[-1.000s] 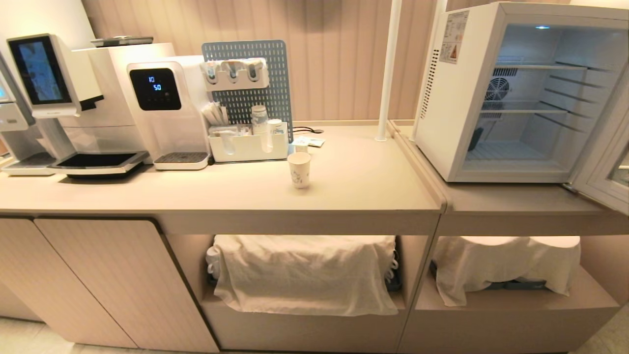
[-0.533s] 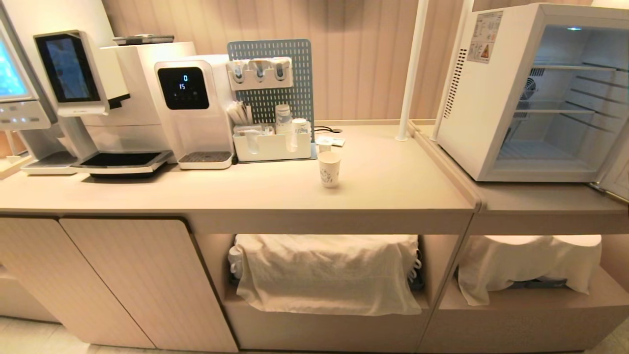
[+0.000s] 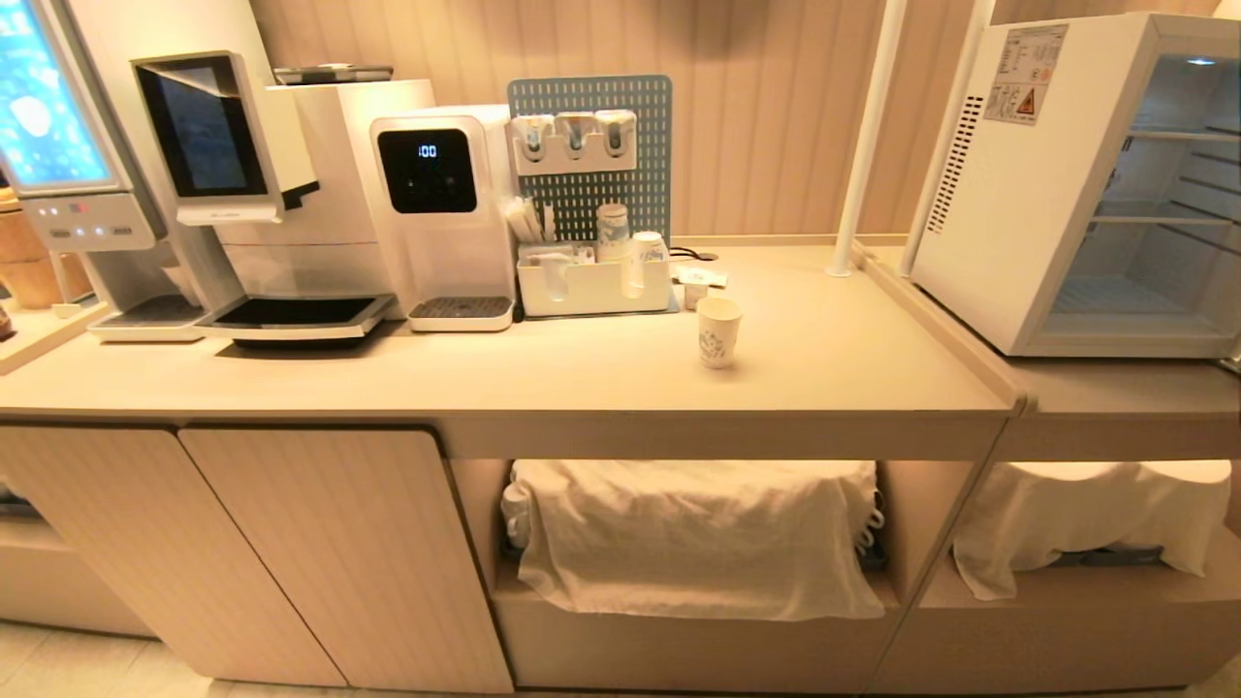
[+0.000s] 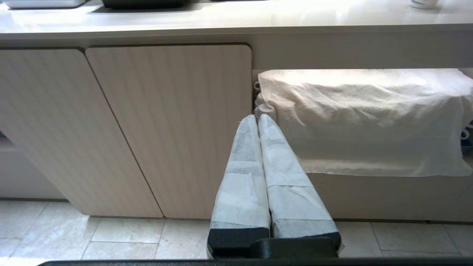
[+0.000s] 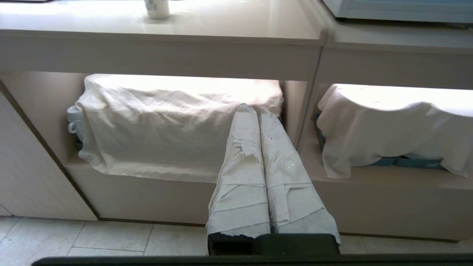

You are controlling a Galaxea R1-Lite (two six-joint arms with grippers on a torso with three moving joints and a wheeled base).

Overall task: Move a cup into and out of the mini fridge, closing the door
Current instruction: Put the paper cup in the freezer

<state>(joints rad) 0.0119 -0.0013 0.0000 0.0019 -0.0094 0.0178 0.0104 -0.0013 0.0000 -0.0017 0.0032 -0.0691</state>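
Upright on the beige counter (image 3: 543, 373) stands the small white paper cup (image 3: 718, 332), left of the open white mini fridge (image 3: 1028, 204). Both grippers, left gripper (image 4: 257, 119) and right gripper (image 5: 251, 110), hang clenched and empty below.

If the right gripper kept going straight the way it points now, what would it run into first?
Most likely the white cloth draped over the open shelf below the counter: the shut right gripper points at its right end. Depth is hard to judge, and the shelf divider stands just beside that line.

One cup (image 3: 718, 332) is counted on the counter (image 3: 543, 373), one mini fridge (image 3: 1086, 184), two draped white cloths (image 3: 693, 533), two cabinet doors (image 3: 359, 553), and two pincers: left pincer (image 4: 258, 119), right pincer (image 5: 250, 109)
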